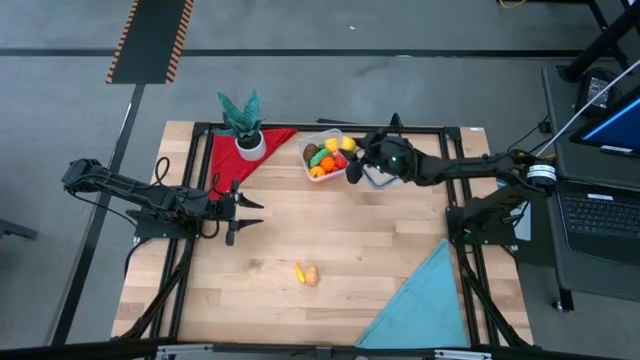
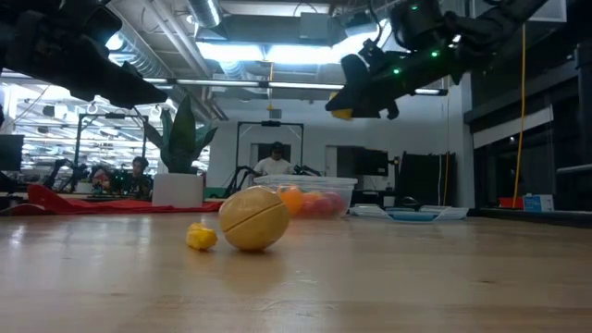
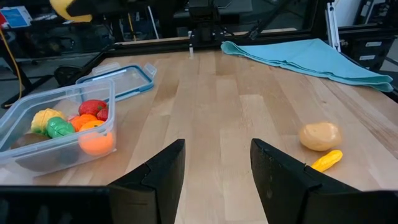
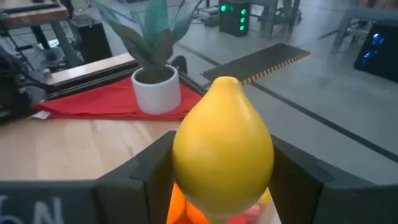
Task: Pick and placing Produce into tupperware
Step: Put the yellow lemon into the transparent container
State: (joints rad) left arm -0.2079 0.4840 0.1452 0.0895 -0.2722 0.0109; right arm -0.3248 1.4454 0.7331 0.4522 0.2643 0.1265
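The right gripper [image 1: 357, 161] hangs in the air above the tupperware's [image 1: 312, 142] right edge, its two dark fingers clamped on a yellow lemon [image 4: 222, 149] that fills the right wrist view between them; the low view shows the same yellow piece raised well off the wood. The left gripper [image 1: 240, 208] hovers over the left half of the wooden table [image 1: 280, 300], its fingers apart with nothing between them, pointing toward the middle. At the far side a red cloth [image 1: 226, 157] lies under a potted plant [image 1: 244, 125] in a white pot, and a teal cloth [image 1: 420, 300] covers the near right corner. The tupperware stands at the far middle of the table, just beside the red cloth, and already holds several pieces of produce in orange, red, green and yellow. A clear lid [image 3: 124, 78] with a blue rim lies flat beside it. Near the table's middle front, a brown potato [image 1: 312, 275] rests touching or almost touching a small yellow piece [image 1: 299, 270], perhaps a pepper or banana.
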